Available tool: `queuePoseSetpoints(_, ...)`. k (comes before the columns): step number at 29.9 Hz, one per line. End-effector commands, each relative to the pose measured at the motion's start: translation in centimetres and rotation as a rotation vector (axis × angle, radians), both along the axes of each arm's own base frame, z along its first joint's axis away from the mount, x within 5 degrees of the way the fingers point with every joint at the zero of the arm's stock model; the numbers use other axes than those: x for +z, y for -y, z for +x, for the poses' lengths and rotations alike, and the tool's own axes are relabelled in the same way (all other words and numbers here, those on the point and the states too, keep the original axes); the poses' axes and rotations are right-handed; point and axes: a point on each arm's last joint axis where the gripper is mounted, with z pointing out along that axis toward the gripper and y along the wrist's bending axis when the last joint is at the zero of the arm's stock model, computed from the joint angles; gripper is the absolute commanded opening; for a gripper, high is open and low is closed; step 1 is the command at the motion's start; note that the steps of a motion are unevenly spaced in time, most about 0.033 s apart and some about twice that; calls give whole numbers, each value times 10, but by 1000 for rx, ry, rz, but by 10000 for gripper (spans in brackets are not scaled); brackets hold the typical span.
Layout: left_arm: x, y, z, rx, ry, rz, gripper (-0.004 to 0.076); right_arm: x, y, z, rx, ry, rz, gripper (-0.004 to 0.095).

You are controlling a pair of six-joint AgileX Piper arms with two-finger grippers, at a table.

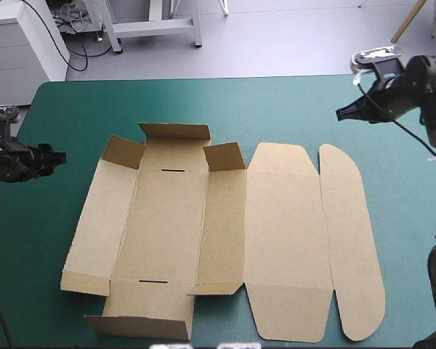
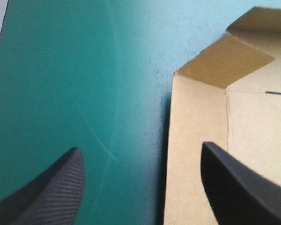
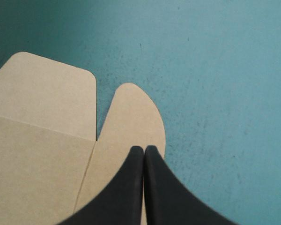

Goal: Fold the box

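Two grippers in view, one on each side of the table.

Left gripper [image 1: 60,157]: raised at the table's left edge, just left of the box [image 1: 225,233], not touching it. Fingers apart. In the left wrist view, one finger [image 2: 51,197] is over bare teal-green cover [image 1: 80,102] and the other [image 2: 239,187] is over the box's left wall [image 1: 94,225].

Box: a cut brown sheet, mid-table and mostly flat. On the left part, the far end flap [image 1: 176,132] and the near end flap [image 1: 142,327] are tilted up. The two small corner flaps at the far end are also raised. A thin dark slot sits at each end of the base panel. Whether the left wall lies flat or is slightly lifted, I cannot tell. Right of this, the lid panel [image 1: 287,240] lies flat on the cover. The rounded flap [image 1: 352,247] is flat beside it, on the box's right edge.

Right gripper [image 1: 343,114]: raised over the far right of the table. Its fingers are together in one point, clamped on nothing. In the right wrist view, its tips sit over the far end of the rounded flap.
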Motion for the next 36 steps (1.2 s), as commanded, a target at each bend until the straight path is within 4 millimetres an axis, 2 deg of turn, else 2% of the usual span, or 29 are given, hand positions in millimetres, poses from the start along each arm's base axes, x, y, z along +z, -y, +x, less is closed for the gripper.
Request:
queuePoseSetpoints(1,6,-17,-1,64,23,-48,546,31,25,-20,-44,107,34,-19)
queuePoseSetpoints(5,-9,-35,-1,104,-73,-114,547,33,44,-23,-93,115,37,-19)
queuePoseSetpoints(11,-30,-49,6,94,-128,-288,547,33,51,-24,-87,118,22,-19)
queuePoseSetpoints(20,-71,-45,7,6,-259,-376,547,34,49,-24,-54,132,18,-19)
queuePoseSetpoints(29,-115,-34,-6,-25,-353,-446,547,34,47,-24,-41,133,36,-19)
queuePoseSetpoints(36,-142,-24,-18,-52,-403,-508,547,34,45,-23,-23,138,57,-20)
